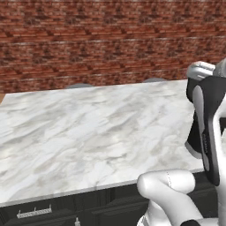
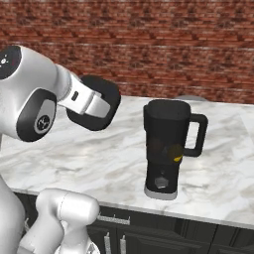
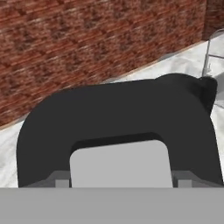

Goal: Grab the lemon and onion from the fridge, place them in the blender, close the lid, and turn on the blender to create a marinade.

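table (image 2: pixel 99 163): carries the blender; a brick wall (image 2: pixel 149 44) stands behind it, cabinet fronts (image 2: pixel 149 238) below its near edge.
blender (image 2: pixel 166 149): upright on the table, right of the pincer and lower, well apart from it.
lid (image 2: pixel 94 104): held in the pincer (image 3: pixel 120 177), above the table, left of the blender.
lemon (image 2: pixel 177 158): inside the blender, low.

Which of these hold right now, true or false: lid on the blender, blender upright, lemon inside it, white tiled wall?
1. The lid sits on the blender. False: the lid is held in the jaws, apart from the blender, whose top is open.
2. The blender stands upright on the marble counter. True.
3. A lemon shows inside the blender. True.
4. The wall behind the counter is white tile. False: the wall is red brick.
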